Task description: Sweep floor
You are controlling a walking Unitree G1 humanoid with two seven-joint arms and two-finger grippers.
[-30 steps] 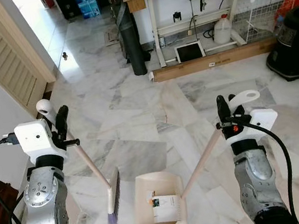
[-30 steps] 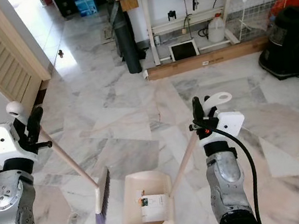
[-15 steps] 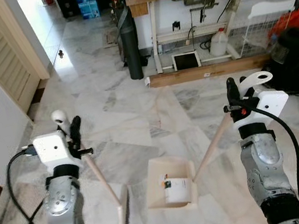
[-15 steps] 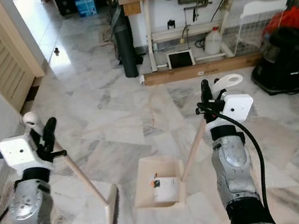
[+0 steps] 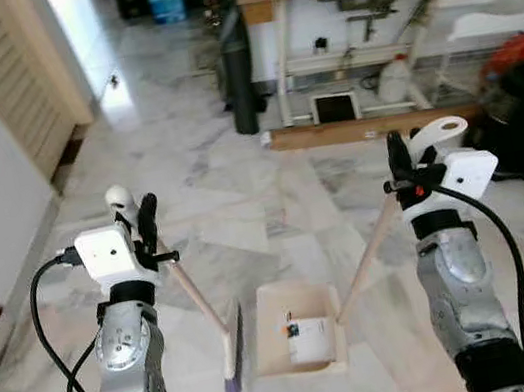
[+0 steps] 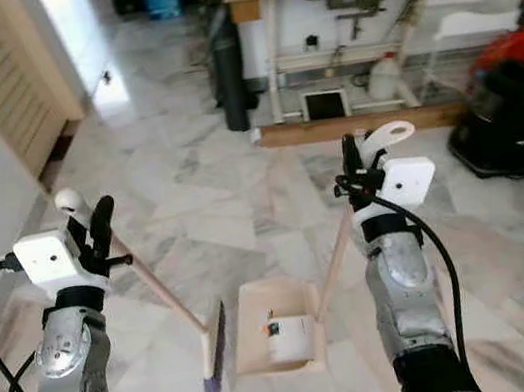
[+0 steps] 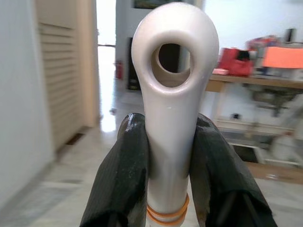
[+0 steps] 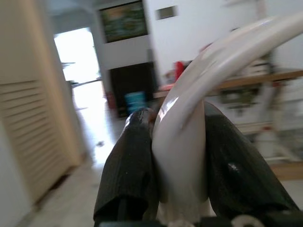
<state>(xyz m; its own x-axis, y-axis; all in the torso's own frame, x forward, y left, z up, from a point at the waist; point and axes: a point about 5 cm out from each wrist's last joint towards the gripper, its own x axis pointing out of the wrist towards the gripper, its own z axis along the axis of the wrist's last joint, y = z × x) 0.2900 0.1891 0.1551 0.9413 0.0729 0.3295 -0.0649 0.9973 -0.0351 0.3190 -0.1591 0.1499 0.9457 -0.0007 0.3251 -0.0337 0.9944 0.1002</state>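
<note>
Head view: the left gripper (image 5: 143,227) clamps the broom (image 5: 229,342) handle, bristles on the marble floor (image 5: 241,190) below it. The right gripper (image 5: 406,158) clamps the dustpan (image 5: 298,328) handle.

Wrist views: both grippers' fingers (image 7: 125,175) squeeze looped handle tops.

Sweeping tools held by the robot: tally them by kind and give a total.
Broom: 1, handle clamped in the left end effector.
Dustpan: 1, handle clamped in the right end effector.
Total: 2
</note>
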